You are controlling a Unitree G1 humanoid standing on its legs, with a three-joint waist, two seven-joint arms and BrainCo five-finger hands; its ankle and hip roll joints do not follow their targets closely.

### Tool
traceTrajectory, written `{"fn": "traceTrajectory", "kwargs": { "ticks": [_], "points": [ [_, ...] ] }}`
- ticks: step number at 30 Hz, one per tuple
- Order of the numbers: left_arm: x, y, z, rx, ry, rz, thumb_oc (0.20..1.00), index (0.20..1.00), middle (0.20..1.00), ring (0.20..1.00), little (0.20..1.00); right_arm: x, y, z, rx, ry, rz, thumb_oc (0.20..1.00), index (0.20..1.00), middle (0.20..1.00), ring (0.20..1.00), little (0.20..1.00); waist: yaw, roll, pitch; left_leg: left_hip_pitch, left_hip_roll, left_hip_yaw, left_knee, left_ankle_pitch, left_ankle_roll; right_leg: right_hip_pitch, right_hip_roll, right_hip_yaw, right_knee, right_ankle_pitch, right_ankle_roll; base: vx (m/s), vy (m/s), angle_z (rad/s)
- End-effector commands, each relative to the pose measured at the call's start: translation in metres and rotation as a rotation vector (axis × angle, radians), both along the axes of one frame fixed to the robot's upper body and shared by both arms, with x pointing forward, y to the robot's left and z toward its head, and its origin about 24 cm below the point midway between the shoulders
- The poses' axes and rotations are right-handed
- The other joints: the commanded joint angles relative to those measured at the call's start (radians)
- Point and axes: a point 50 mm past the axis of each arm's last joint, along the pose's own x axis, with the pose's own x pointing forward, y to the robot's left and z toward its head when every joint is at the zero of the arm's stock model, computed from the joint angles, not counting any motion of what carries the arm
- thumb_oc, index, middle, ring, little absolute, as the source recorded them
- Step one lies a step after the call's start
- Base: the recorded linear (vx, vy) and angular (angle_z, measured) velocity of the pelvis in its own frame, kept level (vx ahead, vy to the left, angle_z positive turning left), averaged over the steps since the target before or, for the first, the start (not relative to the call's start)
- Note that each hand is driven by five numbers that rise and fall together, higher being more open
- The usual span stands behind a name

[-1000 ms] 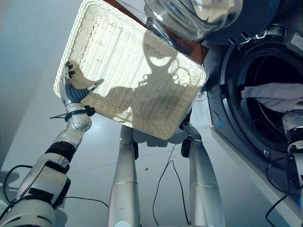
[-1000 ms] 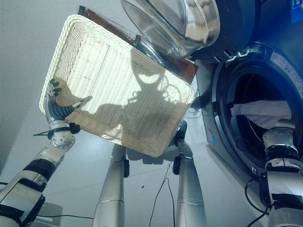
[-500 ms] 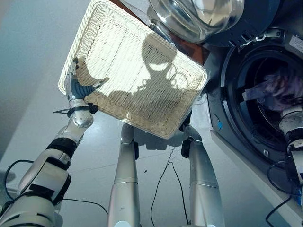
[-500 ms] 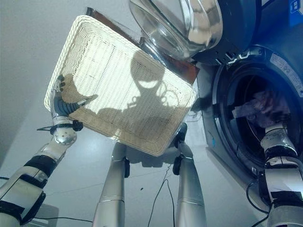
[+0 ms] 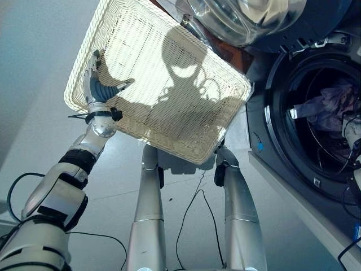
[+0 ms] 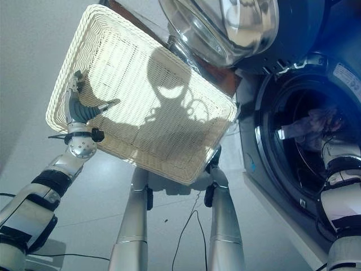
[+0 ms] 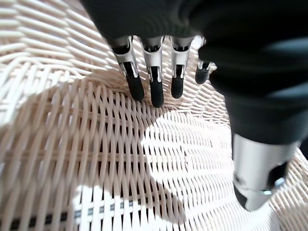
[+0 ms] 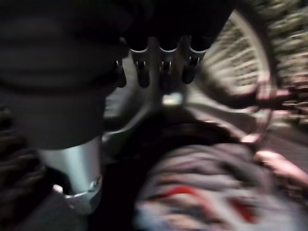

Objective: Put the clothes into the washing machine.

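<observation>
clothes: the bundle point(image 5: 333, 107) sits inside the drum now, bunched and crumpled toward the back. A second ago it was a pale sheet draped across the opening, so we've pushed it deeper in.
right hand: our right hand point(image 8: 159, 67) is in the drum just above the cloth. In its wrist view the fingers point straight out with nothing between them and the thumb, so it looks let go of the clothes, though that view is smeared and we wouldn't swear to it. From the head only the wrist shows at the opening.
washer: the washer point(image 6: 265, 130) is dark, its drum mouth faces us and the door point(image 6: 225, 28) is swung wide open above it.
basket: the white wicker basket point(image 5: 163, 90) is tipped up beside the washer and we see no clothes in it.
left hand: our left hand point(image 5: 98, 90) rests on the basket's left wall, fingers point(image 7: 151, 86) straight against the weave and thumb apart, bracing rather than gripping. It has crept a bit up along the rim since a second ago.
what it means: with the load in the drum, we reckon the job's basically done; what's left is pulling the right arm out.
</observation>
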Motion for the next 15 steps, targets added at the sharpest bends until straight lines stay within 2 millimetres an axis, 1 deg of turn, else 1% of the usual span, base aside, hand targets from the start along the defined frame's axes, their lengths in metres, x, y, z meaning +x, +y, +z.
{"fn": "traceTrajectory", "kwargs": {
  "ticks": [1, 3, 5, 6, 7, 8, 9, 10, 11, 12, 13, 14, 15],
  "points": [
    [0.001, 0.004, 0.008, -0.05, -0.034, 0.027, 1.0, 1.0, 1.0, 1.0, 1.0, -0.012, -0.006, 0.033, -0.287, 0.021, -0.079, 1.0, 1.0, 1.0, 1.0, 1.0, 0.012, -0.066, -0.016, 0.02, -0.095, 0.092, 0.105, -0.126, 0.098, 0.061, 0.079, -0.063, -0.17, 0.155, 0.044, -0.02, 0.035, 0.01],
    [0.002, 0.0, 0.006, -0.041, -0.027, 0.007, 1.0, 1.0, 1.0, 1.0, 1.0, -0.002, 0.01, 0.033, -0.363, 0.031, -0.024, 1.0, 1.0, 1.0, 1.0, 1.0, 0.008, -0.062, -0.016, 0.016, -0.096, 0.096, 0.103, -0.127, 0.096, 0.054, 0.079, -0.059, -0.169, 0.152, 0.046, -0.02, 0.04, 0.0],
    [0.003, -0.003, 0.004, -0.033, -0.02, -0.007, 1.0, 1.0, 1.0, 1.0, 1.0, 0.003, 0.019, 0.026, -0.406, 0.045, 0.017, 1.0, 1.0, 1.0, 1.0, 1.0, 0.005, -0.058, -0.016, 0.018, -0.097, 0.099, 0.098, -0.126, 0.097, 0.052, 0.08, -0.057, -0.169, 0.152, 0.046, -0.01, 0.033, 0.0],
    [0.003, -0.008, 0.0, -0.036, -0.016, -0.019, 1.0, 1.0, 1.0, 1.0, 1.0, 0.009, 0.029, 0.016, -0.432, 0.063, 0.056, 1.0, 1.0, 1.0, 1.0, 1.0, 0.003, -0.053, -0.016, 0.016, -0.099, 0.102, 0.097, -0.126, 0.097, 0.046, 0.079, -0.054, -0.167, 0.15, 0.047, 0.0, 0.0, 0.0],
    [0.003, -0.009, -0.001, -0.036, -0.015, -0.021, 1.0, 1.0, 1.0, 1.0, 1.0, 0.01, 0.03, 0.013, -0.435, 0.068, 0.062, 1.0, 1.0, 1.0, 1.0, 1.0, 0.003, -0.053, -0.016, 0.016, -0.099, 0.102, 0.097, -0.126, 0.098, 0.045, 0.079, -0.054, -0.166, 0.149, 0.047, -0.01, 0.04, -0.01],
    [0.004, -0.012, -0.004, -0.04, -0.01, -0.028, 1.0, 1.0, 1.0, 1.0, 1.0, 0.014, 0.037, 0.001, -0.445, 0.077, 0.099, 1.0, 1.0, 1.0, 1.0, 1.0, -0.001, -0.049, -0.016, 0.02, -0.101, 0.107, 0.093, -0.126, 0.099, 0.045, 0.078, -0.052, -0.168, 0.151, 0.046, 0.0, 0.0, 0.0],
    [0.004, -0.012, -0.004, -0.04, -0.008, -0.03, 1.0, 1.0, 1.0, 1.0, 1.0, 0.014, 0.038, -0.001, -0.445, 0.079, 0.105, 1.0, 1.0, 1.0, 1.0, 1.0, -0.001, -0.049, -0.016, 0.021, -0.101, 0.107, 0.093, -0.126, 0.1, 0.045, 0.078, -0.052, -0.168, 0.151, 0.046, 0.0, 0.0, 0.0],
    [0.005, -0.014, -0.006, -0.043, -0.005, -0.032, 1.0, 1.0, 1.0, 1.0, 1.0, 0.016, 0.042, -0.009, -0.449, 0.084, 0.13, 1.0, 1.0, 1.0, 1.0, 1.0, -0.005, -0.047, -0.016, 0.022, -0.101, 0.11, 0.091, -0.126, 0.099, 0.044, 0.077, -0.049, -0.17, 0.151, 0.045, 0.0, 0.0, 0.0],
    [0.005, -0.014, -0.006, -0.043, -0.005, -0.032, 1.0, 1.0, 1.0, 1.0, 1.0, 0.016, 0.042, -0.009, -0.449, 0.084, 0.13, 1.0, 1.0, 1.0, 1.0, 1.0, -0.005, -0.047, -0.016, 0.022, -0.101, 0.11, 0.091, -0.126, 0.099, 0.044, 0.077, -0.049, -0.17, 0.151, 0.045, -0.02, 0.057, 0.03],
    [0.005, -0.016, -0.012, -0.052, 0.007, -0.034, 1.0, 1.0, 1.0, 1.0, 1.0, 0.019, 0.052, -0.026, -0.443, 0.104, 0.184, 1.0, 1.0, 1.0, 1.0, 1.0, -0.012, -0.044, -0.016, 0.035, -0.101, 0.117, 0.087, -0.125, 0.099, 0.051, 0.078, -0.042, -0.172, 0.154, 0.045, -0.02, 0.046, 0.01],
    [0.005, -0.016, -0.013, -0.052, 0.008, -0.034, 1.0, 1.0, 1.0, 1.0, 1.0, 0.019, 0.053, -0.028, -0.442, 0.105, 0.187, 1.0, 1.0, 1.0, 1.0, 1.0, -0.012, -0.044, -0.016, 0.036, -0.101, 0.118, 0.087, -0.125, 0.099, 0.052, 0.078, -0.042, -0.173, 0.154, 0.045, -0.03, 0.075, 0.0],
    [0.004, -0.017, -0.016, -0.06, 0.014, -0.035, 1.0, 1.0, 1.0, 1.0, 1.0, 0.02, 0.058, -0.036, -0.443, 0.119, 0.212, 1.0, 1.0, 1.0, 1.0, 1.0, -0.015, -0.042, -0.016, 0.044, -0.1, 0.122, 0.085, -0.125, 0.1, 0.057, 0.078, -0.039, -0.173, 0.154, 0.045, -0.03, 0.077, -0.05],
    [0.004, -0.02, -0.022, -0.068, 0.025, -0.038, 1.0, 1.0, 1.0, 1.0, 1.0, 0.022, 0.067, -0.049, -0.442, 0.136, 0.247, 1.0, 1.0, 1.0, 1.0, 1.0, -0.02, -0.039, -0.016, 0.058, -0.102, 0.13, 0.085, -0.127, 0.101, 0.068, 0.078, -0.033, -0.175, 0.154, 0.044, -0.03, 0.082, -0.06]
  ]
}}
